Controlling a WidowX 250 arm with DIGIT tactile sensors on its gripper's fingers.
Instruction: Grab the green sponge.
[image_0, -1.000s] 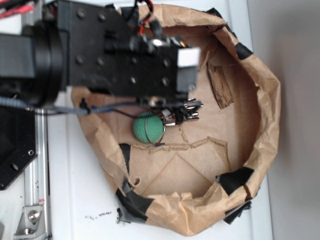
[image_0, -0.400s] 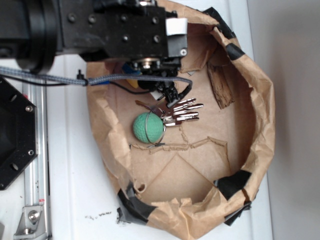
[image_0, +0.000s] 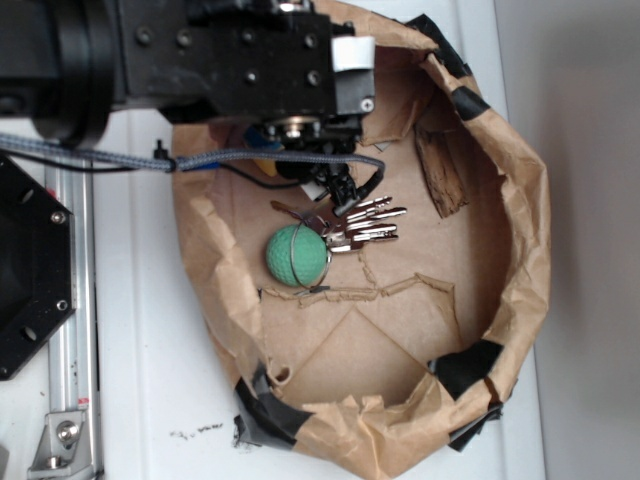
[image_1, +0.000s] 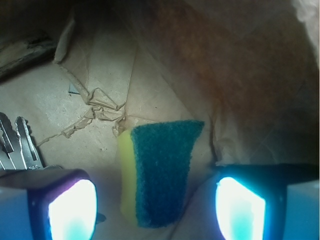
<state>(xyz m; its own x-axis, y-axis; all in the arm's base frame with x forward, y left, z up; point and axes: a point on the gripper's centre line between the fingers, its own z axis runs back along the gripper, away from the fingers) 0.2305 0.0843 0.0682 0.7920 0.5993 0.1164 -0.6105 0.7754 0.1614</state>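
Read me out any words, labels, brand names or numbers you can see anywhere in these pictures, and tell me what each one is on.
None: no readable text in either view.
Dark green and yellow sponge: no label.
Light-green ball: no print visible.
Silver keys: any stamping too small to read.
Crumpled brown paper container: unprinted.

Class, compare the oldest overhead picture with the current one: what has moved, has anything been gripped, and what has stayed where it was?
The arm has moved toward the top of the overhead picture, uncovering the keys. Over the last 0.4 s it has held still. The gripper is open, its fingers on either side of the green sponge, not yet gripping it. The green ball, keys and paper bag stayed put.
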